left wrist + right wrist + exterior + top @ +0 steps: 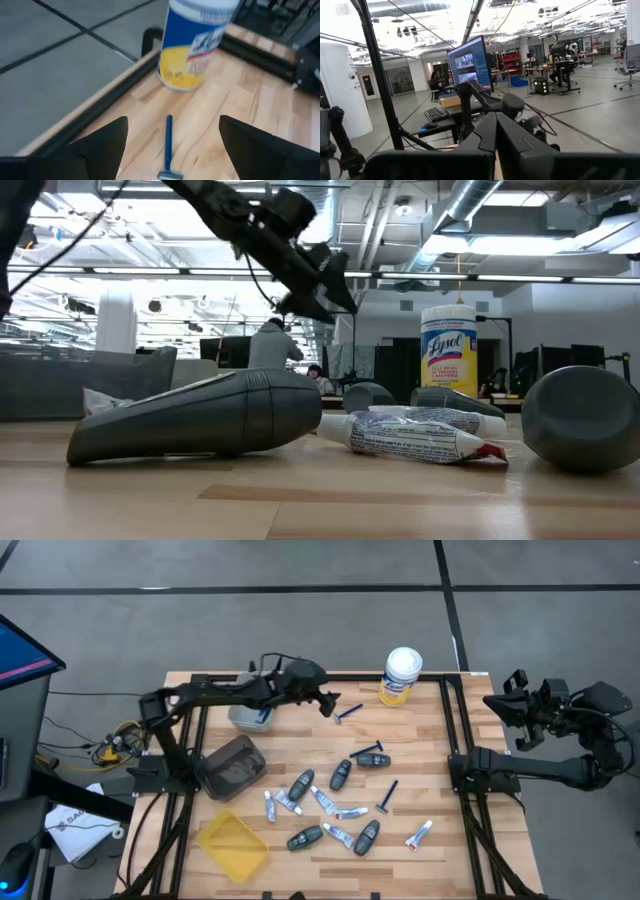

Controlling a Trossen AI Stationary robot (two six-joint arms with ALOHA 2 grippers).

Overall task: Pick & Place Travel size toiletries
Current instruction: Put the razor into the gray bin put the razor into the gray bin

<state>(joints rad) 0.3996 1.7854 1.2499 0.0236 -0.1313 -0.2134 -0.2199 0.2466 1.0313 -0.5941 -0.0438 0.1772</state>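
Note:
Travel size toiletries lie scattered on the middle of the wooden table: white tubes [323, 800], dark grey oval fobs [300, 783] and slim blue razors [388, 797]. One blue razor [350, 712] lies flat by itself near the far edge. My left gripper [330, 703] hangs open above the table just left of it, slanting down. In the left wrist view this razor [168, 150] shows between and beyond the two fingers, untouched. My right gripper [520, 700] is folded back off the table's right side, its fingers [495, 135] shut on nothing.
A white-lidded yellow canister [402, 675] stands upright at the far edge, right of the lone razor. Left of the toiletries sit a clear tub [250, 717], a dark grey bin [232, 765] and a yellow bin [232, 845]. Black rails [452, 740] border the table.

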